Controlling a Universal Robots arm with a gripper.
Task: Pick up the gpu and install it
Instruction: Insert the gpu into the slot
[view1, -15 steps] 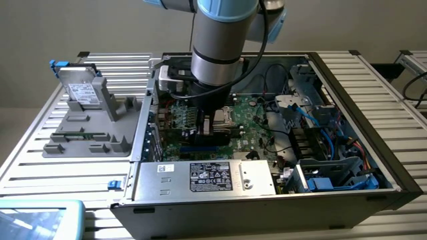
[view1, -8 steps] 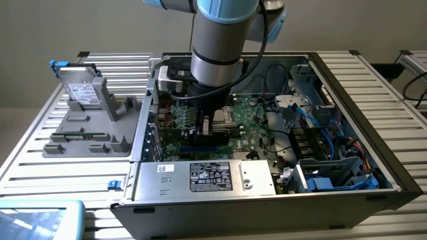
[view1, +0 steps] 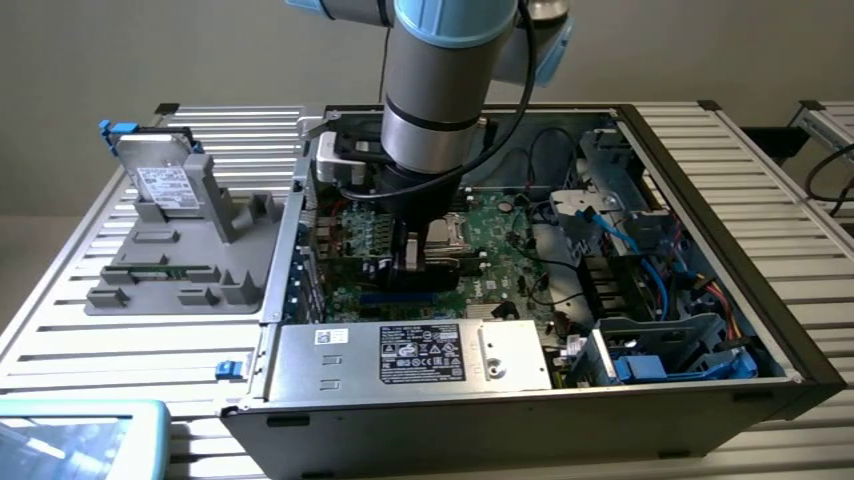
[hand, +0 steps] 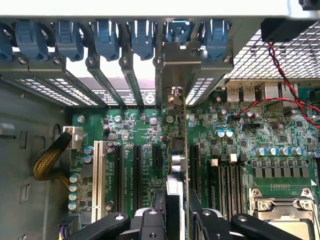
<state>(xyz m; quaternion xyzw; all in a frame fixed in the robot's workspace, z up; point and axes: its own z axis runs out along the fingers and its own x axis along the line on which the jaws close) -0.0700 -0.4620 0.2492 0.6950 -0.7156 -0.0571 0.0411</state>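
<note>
The gpu (hand: 178, 159) stands on edge over the green motherboard (hand: 145, 130), seen along its thin top edge. Its silver bracket (hand: 182, 70) lies against the case's rear slot opening, under a blue clip (hand: 179, 31). My gripper (hand: 177, 222) is shut on the card, with one black finger (hand: 150, 220) on each side of it. In the exterior view the gripper (view1: 414, 262) reaches down into the open computer case (view1: 694, 150), near the case wall on that view's left. I cannot tell whether the card's lower edge sits in a slot.
Black expansion slots and a white slot (hand: 96, 175) lie beside the card. The memory slots and CPU socket (hand: 280, 212) are on its other side. A yellow sleeved cable (hand: 47, 160) and red wires (hand: 280, 75) run nearby. Outside the case, a grey fixture (view1: 174, 270) holds a hard drive (view1: 167, 185).
</note>
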